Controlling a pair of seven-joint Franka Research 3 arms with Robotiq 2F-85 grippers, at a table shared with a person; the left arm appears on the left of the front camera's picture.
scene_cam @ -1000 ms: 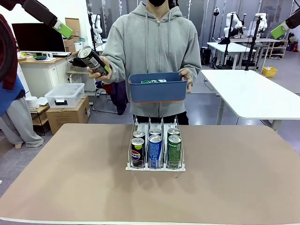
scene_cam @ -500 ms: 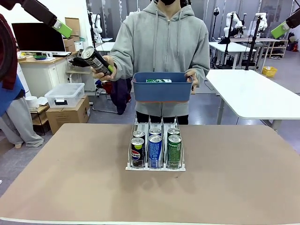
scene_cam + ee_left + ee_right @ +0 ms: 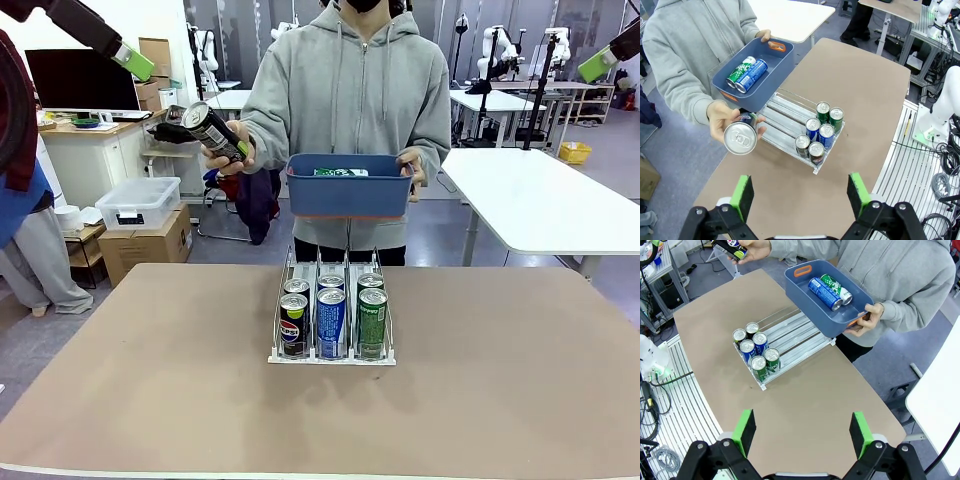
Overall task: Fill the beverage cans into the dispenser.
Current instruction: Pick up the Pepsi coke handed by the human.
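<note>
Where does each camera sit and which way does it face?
Front view: between the arms, facing the person holding a tub across the table; green pads in top corners.
Left wrist view: high up, looking down on the rack and a hand with a can; open jaws below.
Right wrist view: likewise from the other side; open jaws below.
Both share rack and tub.
</note>
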